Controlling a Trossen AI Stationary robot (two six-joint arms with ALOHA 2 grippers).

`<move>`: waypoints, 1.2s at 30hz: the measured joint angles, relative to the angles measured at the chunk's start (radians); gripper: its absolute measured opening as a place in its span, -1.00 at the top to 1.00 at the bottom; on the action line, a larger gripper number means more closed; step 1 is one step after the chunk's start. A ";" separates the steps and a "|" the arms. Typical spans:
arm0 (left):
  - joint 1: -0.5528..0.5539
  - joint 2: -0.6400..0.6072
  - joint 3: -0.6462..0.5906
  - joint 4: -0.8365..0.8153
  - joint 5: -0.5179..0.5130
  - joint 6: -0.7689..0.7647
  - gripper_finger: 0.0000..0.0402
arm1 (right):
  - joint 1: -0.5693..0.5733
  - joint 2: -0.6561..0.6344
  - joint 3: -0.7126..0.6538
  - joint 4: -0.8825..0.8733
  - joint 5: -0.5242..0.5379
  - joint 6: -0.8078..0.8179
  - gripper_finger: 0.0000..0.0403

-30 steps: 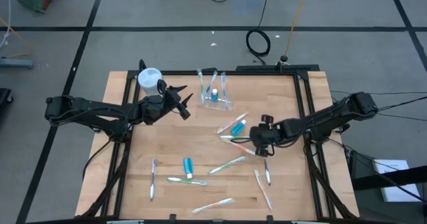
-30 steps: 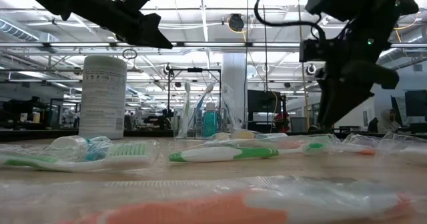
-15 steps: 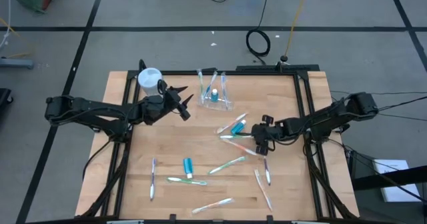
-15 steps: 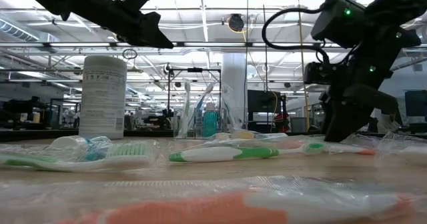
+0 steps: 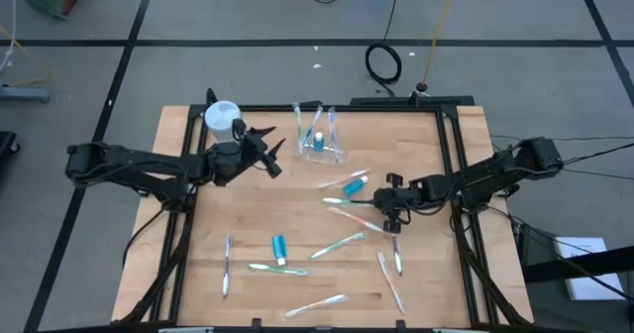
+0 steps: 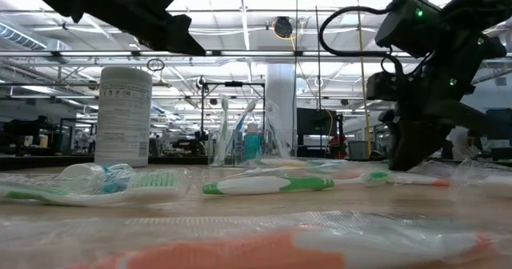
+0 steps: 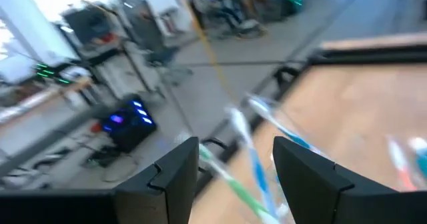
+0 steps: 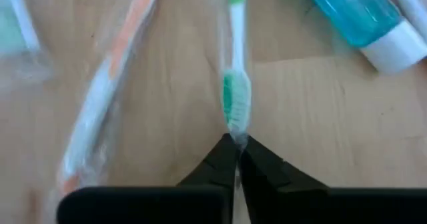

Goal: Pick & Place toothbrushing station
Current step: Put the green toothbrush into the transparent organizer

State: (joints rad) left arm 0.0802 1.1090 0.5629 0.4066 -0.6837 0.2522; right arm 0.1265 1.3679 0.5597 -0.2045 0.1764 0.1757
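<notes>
My right gripper is down at the table right of centre. It is shut at the head end of a green-and-white toothbrush in a clear wrapper, which also shows in the high view. An orange-and-white toothbrush and a blue toothpaste tube lie on the table beside it. The clear cup, with toothbrushes and a blue tube in it, stands at the far middle. My left gripper is open in the air just left of the cup and touches nothing. My right gripper pinches the bristle-head end of the wrapped green-and-white toothbrush between its two fingertips. The fingers come in low from the table's right side, along the brush. The brush lies flat on the table and runs away from the fingers.
A white-and-blue cylindrical container stands at the far left corner. Several wrapped toothbrushes and a blue tube lie scattered over the near half. A dark frame borders the wooden table.
My right gripper has come down to the table top and edged toward the table's left, ending at the green-and-white toothbrush's head. The toothpaste tube and the white toothbrush beside it have turned a little on the table.
</notes>
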 joint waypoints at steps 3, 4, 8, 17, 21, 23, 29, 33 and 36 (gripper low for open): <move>-0.027 -0.052 0.000 0.014 -0.091 0.049 0.00 | -0.001 -0.035 0.048 -0.060 0.004 -0.057 0.98; -0.037 -0.072 0.000 0.013 -0.107 0.060 0.00 | -0.001 -0.042 0.081 -0.086 0.004 -0.085 0.99; -0.084 -0.145 0.000 0.004 -0.119 0.068 0.00 | 0.000 -0.052 0.218 -0.289 0.006 -0.185 1.00; -0.164 -0.258 0.001 0.010 -0.123 0.033 0.00 | 0.038 -0.040 0.528 -0.430 0.484 -0.717 1.00; -0.173 -0.262 0.001 0.007 -0.123 0.033 0.00 | 0.017 -0.042 0.548 -0.233 0.812 -1.208 1.00; -0.173 -0.261 0.001 0.007 -0.124 0.033 0.00 | -0.012 -0.039 0.546 -0.099 0.947 -1.433 1.00; -0.173 -0.258 0.001 -0.016 -0.124 0.031 0.00 | -0.103 -0.041 0.546 0.194 1.025 -1.923 1.00; -0.173 -0.258 0.001 -0.046 -0.124 0.029 0.00 | -0.163 -0.028 0.546 0.210 1.027 -1.990 1.00; -0.173 -0.258 0.001 -0.064 -0.124 0.014 0.00 | -0.195 -0.023 0.536 0.212 1.022 -1.972 1.00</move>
State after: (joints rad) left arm -0.0925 0.8506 0.5636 0.3431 -0.8073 0.2662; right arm -0.0686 1.3453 1.0955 0.0070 1.1981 -1.7967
